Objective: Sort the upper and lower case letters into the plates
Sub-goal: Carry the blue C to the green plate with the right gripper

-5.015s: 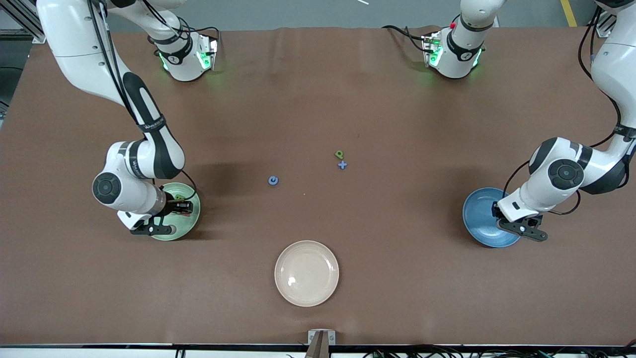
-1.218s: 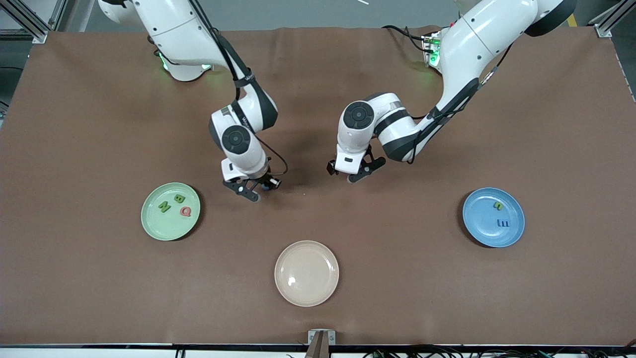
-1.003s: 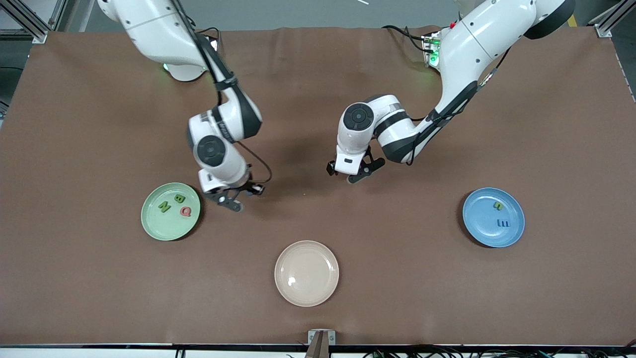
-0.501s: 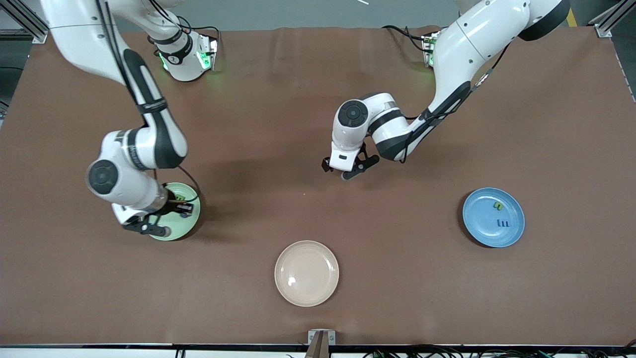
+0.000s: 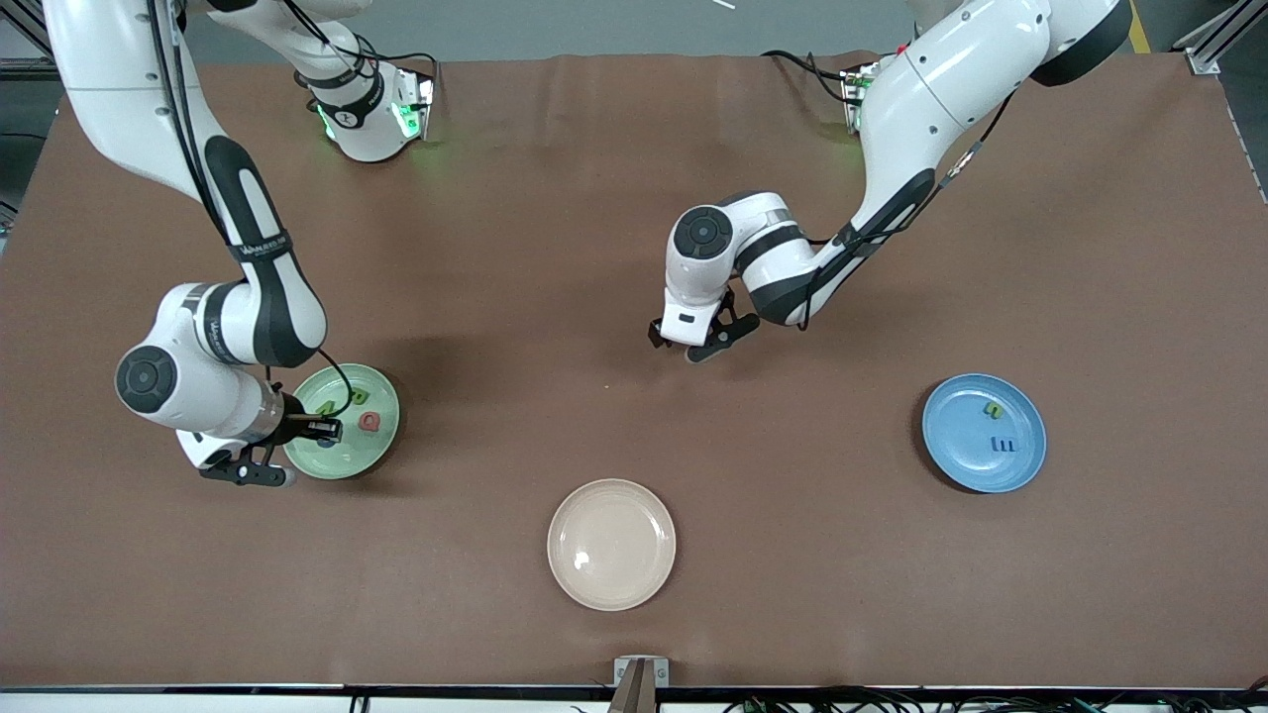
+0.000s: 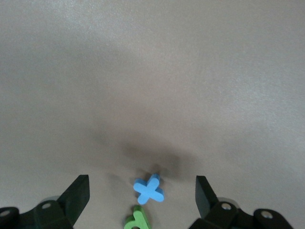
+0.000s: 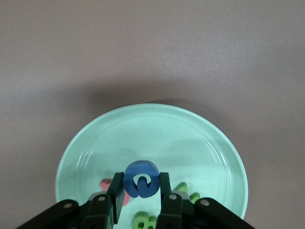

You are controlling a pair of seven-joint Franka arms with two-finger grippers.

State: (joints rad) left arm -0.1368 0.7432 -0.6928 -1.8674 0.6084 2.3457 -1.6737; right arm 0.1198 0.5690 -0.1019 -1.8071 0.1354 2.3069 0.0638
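The pale mint green round plate (image 5: 371, 451) holds green and pink-red letters; the right gripper (image 7: 139, 198) over it clamps a blue round letter (image 7: 141, 179). The sky blue plate (image 5: 951, 451) holds two letters. The left gripper (image 6: 140, 198), spread wide, hovers over a blue cross piece (image 6: 149, 189) mid-table.

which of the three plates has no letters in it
The cream-beige plate, nearest the front camera; the mint green plate and blue plate both hold letters.

A: Mid-table between the arms?
B: Left gripper (image 6: 142, 202) hangs spread over a blue cross piece (image 6: 148, 189) and a green letter (image 6: 138, 220); bare brown table (image 5: 555, 198) all round them.
A: Right arm's end?
B: Right gripper (image 7: 141, 196), clamped on a blue round letter (image 7: 141, 179), crowds the mint plate (image 5: 381, 444).
A: Camera edge?
B: Only the cream plate (image 5: 611, 544) mid-edge.
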